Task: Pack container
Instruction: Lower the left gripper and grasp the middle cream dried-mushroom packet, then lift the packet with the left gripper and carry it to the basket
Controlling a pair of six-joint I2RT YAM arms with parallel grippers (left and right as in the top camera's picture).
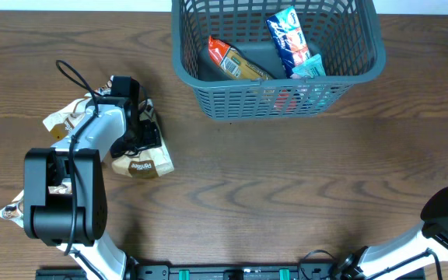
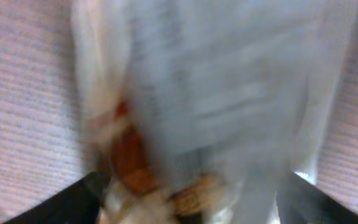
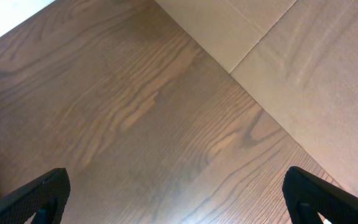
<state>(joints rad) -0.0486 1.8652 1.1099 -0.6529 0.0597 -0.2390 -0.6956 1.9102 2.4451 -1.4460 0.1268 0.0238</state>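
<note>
Three packets, an orange packet (image 1: pixel 232 61), a blue packet (image 1: pixel 290 39) and a small teal packet, lie in the container (image 1: pixel 239 101), which stands at the desk's (image 1: pixel 286 179) far edge. Well to the left of the container and nearer the robot, the left end effector (image 1: pixel 142 138) straddles a beige packet (image 1: pixel 142 165). The wrist view is blurred, but shows that it is not clenched. The grip should probably pinch mid-packet firmly before lifting, then clear the container's rim. The right end effector (image 3: pixel 179 193), off to the container's right, is released and empty.
</note>
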